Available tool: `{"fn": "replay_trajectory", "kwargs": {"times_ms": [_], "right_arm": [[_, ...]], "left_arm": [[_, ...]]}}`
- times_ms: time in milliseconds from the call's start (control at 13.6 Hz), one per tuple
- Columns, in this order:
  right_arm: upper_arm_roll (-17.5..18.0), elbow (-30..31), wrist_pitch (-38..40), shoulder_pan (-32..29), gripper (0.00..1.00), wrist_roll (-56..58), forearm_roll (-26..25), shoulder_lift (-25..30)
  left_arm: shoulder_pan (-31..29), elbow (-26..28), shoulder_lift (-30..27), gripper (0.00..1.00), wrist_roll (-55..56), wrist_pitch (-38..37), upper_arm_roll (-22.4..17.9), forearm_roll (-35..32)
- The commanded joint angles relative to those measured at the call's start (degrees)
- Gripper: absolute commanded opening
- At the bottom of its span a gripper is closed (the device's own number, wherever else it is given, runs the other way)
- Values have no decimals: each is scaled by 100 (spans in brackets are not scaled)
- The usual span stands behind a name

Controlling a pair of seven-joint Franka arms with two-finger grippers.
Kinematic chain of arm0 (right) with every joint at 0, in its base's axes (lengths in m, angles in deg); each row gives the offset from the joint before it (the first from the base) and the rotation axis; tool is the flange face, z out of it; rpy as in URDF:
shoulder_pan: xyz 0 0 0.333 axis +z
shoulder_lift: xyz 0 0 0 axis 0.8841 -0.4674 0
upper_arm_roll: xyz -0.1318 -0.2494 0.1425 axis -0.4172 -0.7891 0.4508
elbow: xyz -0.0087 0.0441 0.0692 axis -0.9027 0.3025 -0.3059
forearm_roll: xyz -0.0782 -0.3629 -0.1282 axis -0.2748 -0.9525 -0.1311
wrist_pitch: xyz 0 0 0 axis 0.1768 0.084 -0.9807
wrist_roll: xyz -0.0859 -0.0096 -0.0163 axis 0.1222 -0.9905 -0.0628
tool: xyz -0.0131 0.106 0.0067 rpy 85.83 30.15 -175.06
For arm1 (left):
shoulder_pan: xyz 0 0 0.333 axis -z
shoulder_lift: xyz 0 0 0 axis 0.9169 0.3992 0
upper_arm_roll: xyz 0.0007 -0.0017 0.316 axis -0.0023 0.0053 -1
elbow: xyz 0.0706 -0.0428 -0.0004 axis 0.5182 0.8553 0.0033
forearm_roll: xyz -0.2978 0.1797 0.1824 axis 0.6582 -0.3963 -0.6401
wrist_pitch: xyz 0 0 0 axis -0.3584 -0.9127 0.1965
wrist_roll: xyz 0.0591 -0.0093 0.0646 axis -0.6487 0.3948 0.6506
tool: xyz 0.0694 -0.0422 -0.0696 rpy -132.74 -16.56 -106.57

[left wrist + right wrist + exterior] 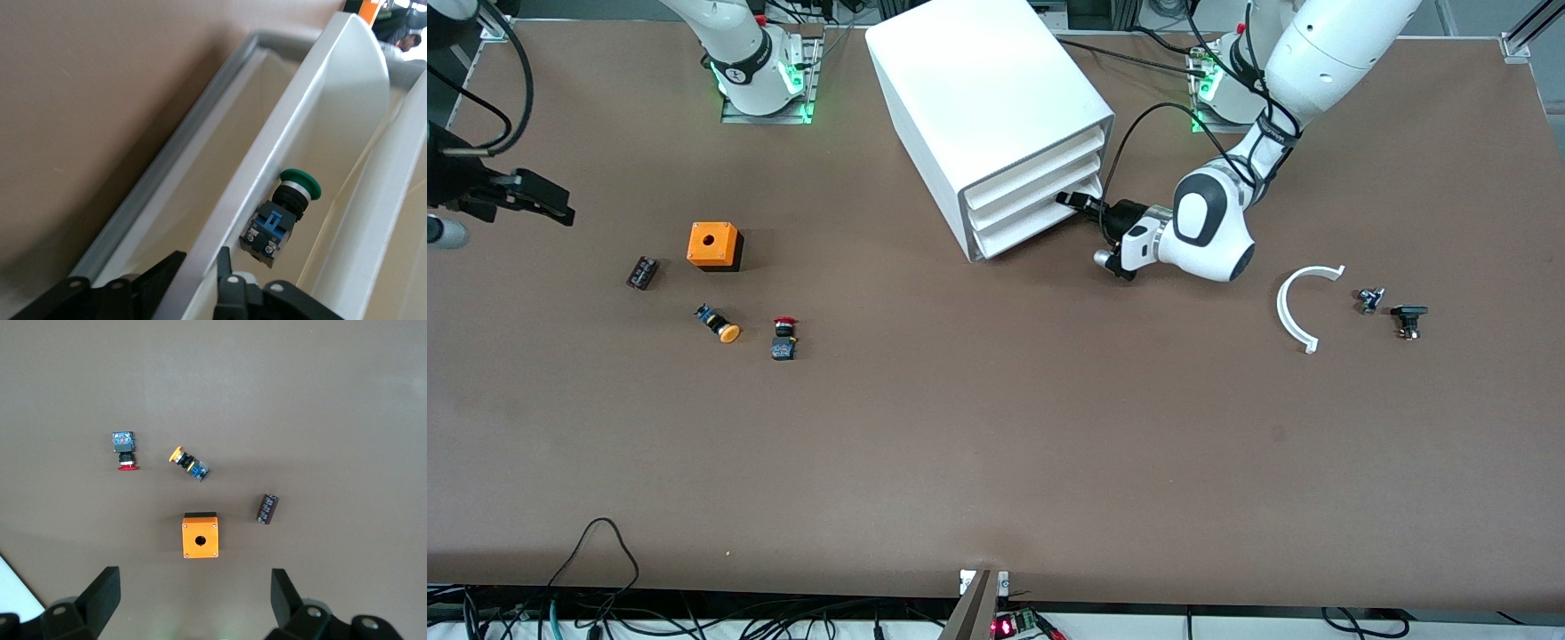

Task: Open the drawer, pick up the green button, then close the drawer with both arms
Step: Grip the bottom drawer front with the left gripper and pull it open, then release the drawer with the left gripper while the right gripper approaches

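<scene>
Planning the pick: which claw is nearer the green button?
Left. The left claw is shut on the front wall of the lowest drawer, with the green button just inside. The right claw hangs open above the orange box.

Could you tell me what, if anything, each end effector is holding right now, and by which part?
The left end effector is shut on the front wall of the lowest drawer. The right end effector hangs open over the table, holding nothing.
</scene>
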State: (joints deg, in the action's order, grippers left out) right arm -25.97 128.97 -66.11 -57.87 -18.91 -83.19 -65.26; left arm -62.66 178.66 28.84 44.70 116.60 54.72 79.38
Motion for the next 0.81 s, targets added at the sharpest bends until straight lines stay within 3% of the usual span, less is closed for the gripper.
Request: {"fn": "replay_trajectory", "kwargs": {"times_ms": [0,295,368,442,736], "right_arm": [[4,-33,51,-13,100,37,89,-67],[22,-24,7,74,100,19,98,-190],[22,-24,-19,214,100,28,98,-242],[22,-33,-20,329,100,37,54,-330],[22,-42,-186,523,100,37,80,-506]], "left_arm": [[-257,-65,-228,0,-130,566,-442,64],[-372,-425,-254,0,-121,1016,-768,47],[-399,-469,-272,32,-86,1016,-786,47],[-460,-452,-368,96,-86,1007,-786,47],[-495,-417,-789,100,-68,1034,-786,38]]}}
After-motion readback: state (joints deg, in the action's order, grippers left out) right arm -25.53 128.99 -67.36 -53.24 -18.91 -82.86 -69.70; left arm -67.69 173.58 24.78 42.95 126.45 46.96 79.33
